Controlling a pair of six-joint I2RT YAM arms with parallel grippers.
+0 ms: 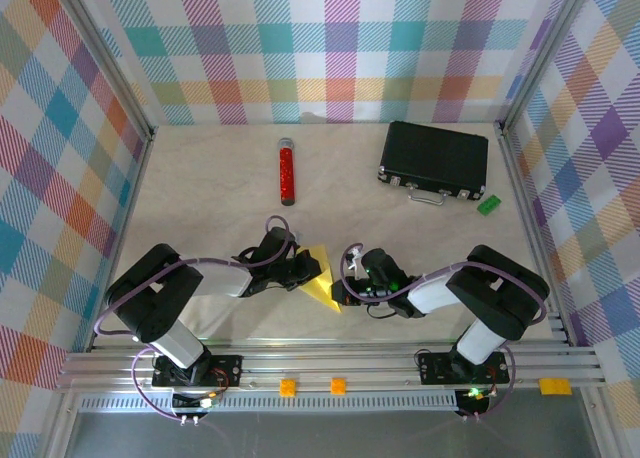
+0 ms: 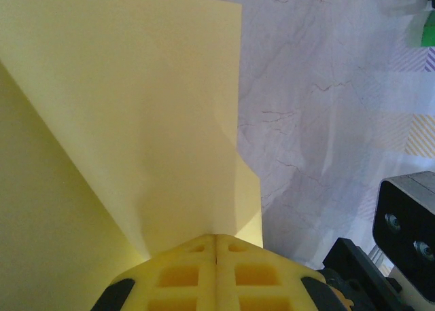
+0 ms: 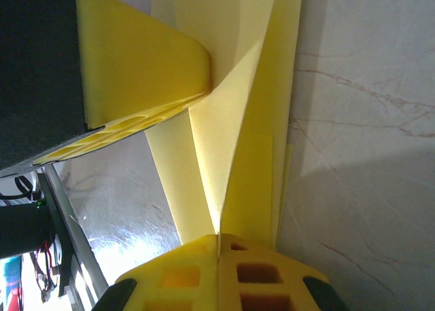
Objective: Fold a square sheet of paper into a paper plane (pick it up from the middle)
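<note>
The square sheet of paper is bright yellow and folded into a creased, pointed triangle. It sits just above the table's near middle, held between the two grippers. My left gripper pinches its left side. In the left wrist view the left gripper has its pads pressed together on the paper, which fans out ahead. My right gripper holds the other side. In the right wrist view the right gripper is shut on a standing fold of the paper, and the left gripper's yellow fingers clamp the sheet further along.
A red cylinder lies at the back middle. A black case stands at the back right, with a small green block beside it. Checkered walls enclose three sides. The aluminium rail runs along the near edge.
</note>
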